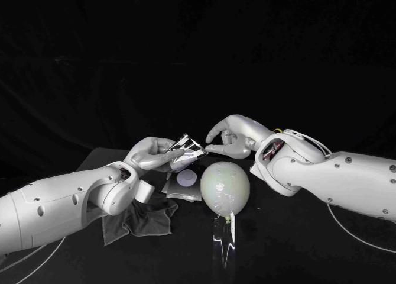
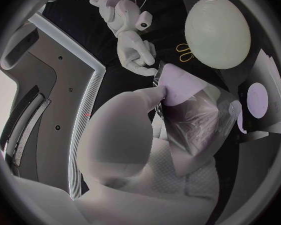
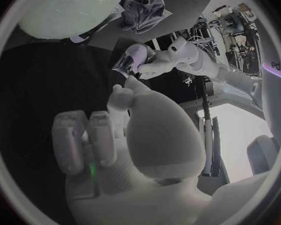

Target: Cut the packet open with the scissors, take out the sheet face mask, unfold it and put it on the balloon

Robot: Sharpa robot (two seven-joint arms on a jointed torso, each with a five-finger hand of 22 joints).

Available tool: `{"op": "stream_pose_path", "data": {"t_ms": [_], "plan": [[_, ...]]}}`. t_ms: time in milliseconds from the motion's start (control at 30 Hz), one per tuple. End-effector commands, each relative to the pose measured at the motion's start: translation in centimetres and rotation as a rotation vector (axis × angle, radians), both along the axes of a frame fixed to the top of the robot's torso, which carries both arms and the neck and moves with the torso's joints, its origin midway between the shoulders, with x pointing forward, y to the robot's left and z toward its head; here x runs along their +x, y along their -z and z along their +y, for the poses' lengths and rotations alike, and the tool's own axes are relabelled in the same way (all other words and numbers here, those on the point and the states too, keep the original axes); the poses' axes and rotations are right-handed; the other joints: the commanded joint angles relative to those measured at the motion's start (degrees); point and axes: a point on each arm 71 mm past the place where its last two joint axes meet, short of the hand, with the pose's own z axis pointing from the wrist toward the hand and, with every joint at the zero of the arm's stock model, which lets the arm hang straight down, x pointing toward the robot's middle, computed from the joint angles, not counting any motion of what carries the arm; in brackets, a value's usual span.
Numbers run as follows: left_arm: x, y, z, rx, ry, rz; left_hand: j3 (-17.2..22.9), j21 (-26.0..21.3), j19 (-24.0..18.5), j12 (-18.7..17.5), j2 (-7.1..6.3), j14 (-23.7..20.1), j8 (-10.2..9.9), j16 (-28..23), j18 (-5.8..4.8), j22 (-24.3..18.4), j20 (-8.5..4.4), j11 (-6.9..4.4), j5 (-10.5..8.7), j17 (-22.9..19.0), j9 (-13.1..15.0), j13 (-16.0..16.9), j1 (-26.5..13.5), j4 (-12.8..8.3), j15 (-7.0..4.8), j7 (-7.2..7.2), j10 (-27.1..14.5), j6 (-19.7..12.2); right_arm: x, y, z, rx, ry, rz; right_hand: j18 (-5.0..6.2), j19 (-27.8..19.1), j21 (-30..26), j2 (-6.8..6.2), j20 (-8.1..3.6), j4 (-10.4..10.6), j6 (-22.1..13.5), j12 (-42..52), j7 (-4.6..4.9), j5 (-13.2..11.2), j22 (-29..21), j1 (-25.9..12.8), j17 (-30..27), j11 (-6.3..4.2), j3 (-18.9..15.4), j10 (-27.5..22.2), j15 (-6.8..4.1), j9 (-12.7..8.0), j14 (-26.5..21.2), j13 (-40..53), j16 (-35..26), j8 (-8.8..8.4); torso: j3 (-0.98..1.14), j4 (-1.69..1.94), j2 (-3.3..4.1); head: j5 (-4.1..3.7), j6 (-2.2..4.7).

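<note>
My left hand [image 1: 153, 152] holds the shiny packet [image 1: 187, 150] up above the table; its translucent body [image 2: 200, 112] sits between my fingers. My right hand [image 1: 229, 138] hovers just right of it with thumb and forefinger drawn together, the other fingers curled. Those fingertips [image 2: 150, 70] reach the packet's upper corner, and I cannot tell whether they pinch it. The pale balloon [image 1: 225, 188] lies on the table below both hands, also seen as the balloon [image 2: 217, 31] and the balloon [image 3: 68, 7]. Yellow-handled scissors [image 2: 185, 52] lie beside it.
A flat silver sheet with a pale round patch [image 1: 184, 179] lies left of the balloon. A crumpled dark cloth [image 1: 140, 219] lies under my left forearm, visible as the cloth [image 3: 143, 9]. White papers [image 2: 268, 92] lie near the balloon.
</note>
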Motion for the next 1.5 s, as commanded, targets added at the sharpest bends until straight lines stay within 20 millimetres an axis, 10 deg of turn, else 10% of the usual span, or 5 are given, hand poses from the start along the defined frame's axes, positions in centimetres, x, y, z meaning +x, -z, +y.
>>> {"op": "stream_pose_path", "data": {"t_ms": [33,1500], "plan": [[-0.05,-0.3,-0.27,-0.01,0.014,-0.016,-0.11,0.11,-0.37,-0.34,0.56,-0.2,0.0,0.2,0.58,0.05,-0.13,-0.66,0.39,0.02,4.62,-0.03,-0.16,-0.36,-0.18,-0.02,1.11,0.25,0.08,0.23,0.09,-0.025,-0.003,0.002,-0.79,6.12,0.36,0.08,0.26,0.02,0.11,34.35,-0.25,-0.19,15.1,-0.22,15.05,-0.33,0.42,7.47,0.3,0.08,6.17,51.1,0.2,-0.08,0.03,0.12,0.03,-0.14,-0.08],[-0.73,-0.56,-1.15,-0.022,0.066,-0.012,-0.33,1.05,-0.94,-0.73,0.9,-0.47,-0.27,0.57,0.38,0.74,-0.25,-0.63,0.39,0.32,4.61,-0.07,-0.29,-0.76,-0.16,-0.02,1.31,0.38,0.7,0.95,0.96,-0.048,0.012,0.029,-0.79,6.12,0.36,0.83,0.16,-0.8,1.16,34.35,-0.66,-2.07,15.1,-0.59,15.05,-0.67,2.48,7.47,0.04,0.39,6.17,51.1,0.2,0.04,-0.02,0.03,0.02,-0.26,-0.57]]}}
